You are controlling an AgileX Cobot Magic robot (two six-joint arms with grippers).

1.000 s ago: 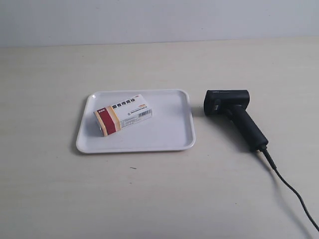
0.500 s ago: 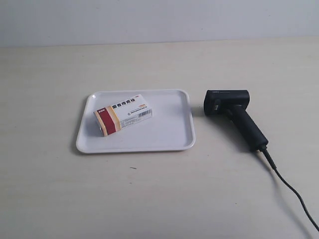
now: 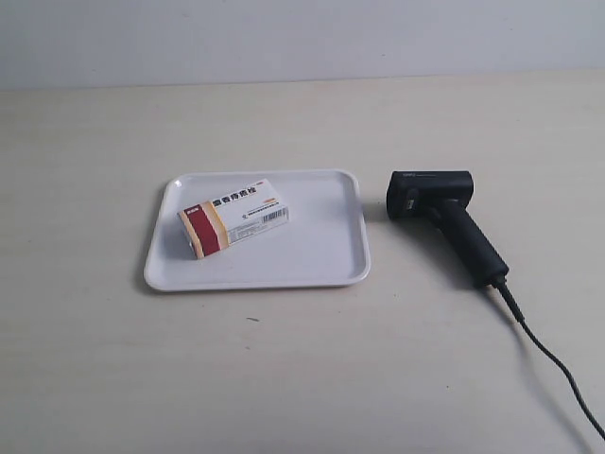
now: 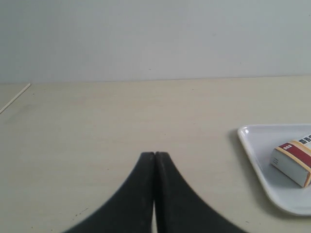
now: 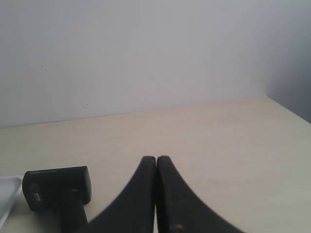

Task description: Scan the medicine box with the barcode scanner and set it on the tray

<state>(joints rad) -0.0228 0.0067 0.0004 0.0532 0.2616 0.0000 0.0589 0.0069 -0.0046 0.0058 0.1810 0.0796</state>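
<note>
Jaws closed, medicine box [image 3: 233, 218] well apart

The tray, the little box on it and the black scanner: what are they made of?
The tray looks like glossy white plastic, with soft reflections on its rim. The medicine box seems to be printed cardboard, with sharp folded edges. The barcode scanner appears to be matte black plastic, with a likely rubbery cable.

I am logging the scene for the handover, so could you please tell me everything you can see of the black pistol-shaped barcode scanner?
The black pistol-shaped barcode scanner looks like matte plastic. It lies on its side on the pale wooden table, beside the white glossy tray but apart from it. Its blocky head points toward the tray, its slanted handle runs away from it, and a black cable trails from the handle's end. No gripper touches it.
</note>
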